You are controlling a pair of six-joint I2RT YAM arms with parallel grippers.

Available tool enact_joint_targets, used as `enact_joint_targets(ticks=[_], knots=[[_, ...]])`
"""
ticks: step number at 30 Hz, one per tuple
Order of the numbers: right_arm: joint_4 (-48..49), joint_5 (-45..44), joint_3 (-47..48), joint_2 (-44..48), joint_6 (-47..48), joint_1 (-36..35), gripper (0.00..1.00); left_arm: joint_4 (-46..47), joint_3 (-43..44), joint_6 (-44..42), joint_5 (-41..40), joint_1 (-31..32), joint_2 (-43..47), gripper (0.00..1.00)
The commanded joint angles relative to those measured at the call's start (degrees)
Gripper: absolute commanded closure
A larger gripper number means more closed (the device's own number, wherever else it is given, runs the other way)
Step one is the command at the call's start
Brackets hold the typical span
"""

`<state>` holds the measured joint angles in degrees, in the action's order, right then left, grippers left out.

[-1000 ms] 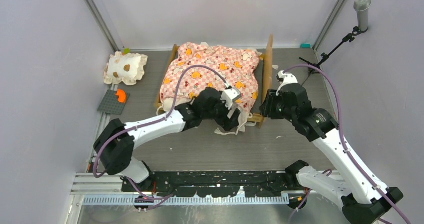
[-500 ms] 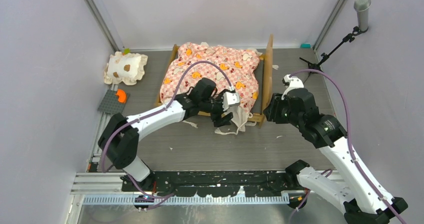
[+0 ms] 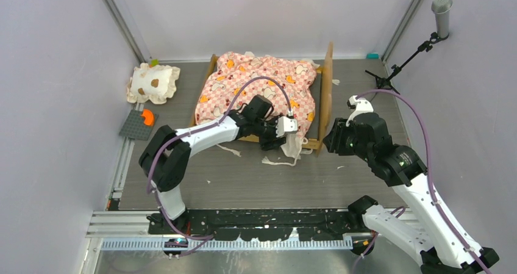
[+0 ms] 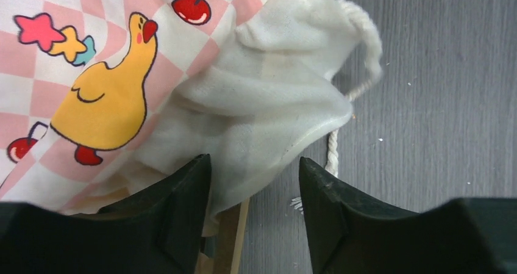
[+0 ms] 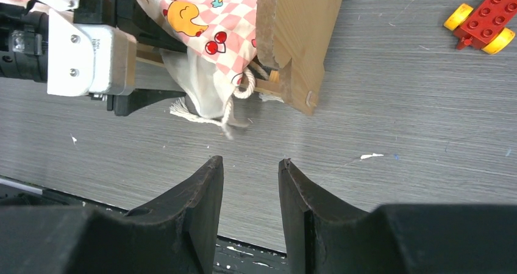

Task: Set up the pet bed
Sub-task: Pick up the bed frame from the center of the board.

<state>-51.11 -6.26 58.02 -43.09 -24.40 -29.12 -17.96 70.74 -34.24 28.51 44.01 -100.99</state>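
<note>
The pet bed stands at the back middle, its light-wood headboard on the right. Its pink checkered mattress lies rumpled over the frame. The cream ruffle and a white cord hang over the near right corner. My left gripper is open at that corner. The ruffle lies between its jaws against the left finger. My right gripper hovers open and empty over the table, just before the wooden frame corner.
A small cream pillow with brown spots lies at the back left. A grey plate with an orange piece is near it. A microphone stand stands at the back right. A red and yellow toy car sits right of the bed.
My left gripper has reached right to the bed's near right corner and its jaws have narrowed around the ruffle. My right gripper has drawn back a little from the frame.
</note>
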Motion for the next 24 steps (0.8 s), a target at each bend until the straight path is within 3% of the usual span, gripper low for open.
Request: enact_joint_targets(ticks=[1,9,16,24], knots=[[0.04,-0.07,-0.10,0.85,-0.78,-0.03,0.56,-1.22,2.99,-1.91,-0.21,-0.42,-2.45,0.49],[-0.93,-1.00,-0.10,2.07,-1.17,0.00,0.56,-4.60,5.98,-2.03,-0.11,-0.44,-4.99,0.99],[1.18,-3.05,-4.38,8.30,-2.18,-0.06,0.56,-7.70,12.35,3.17,-0.86,-0.94,-5.48,1.00],[17.27,-1.28,-18.82,19.54,-6.06,-0.05,0.57,-5.98,17.50,7.75,1.42,-2.62,-3.32,1.00]])
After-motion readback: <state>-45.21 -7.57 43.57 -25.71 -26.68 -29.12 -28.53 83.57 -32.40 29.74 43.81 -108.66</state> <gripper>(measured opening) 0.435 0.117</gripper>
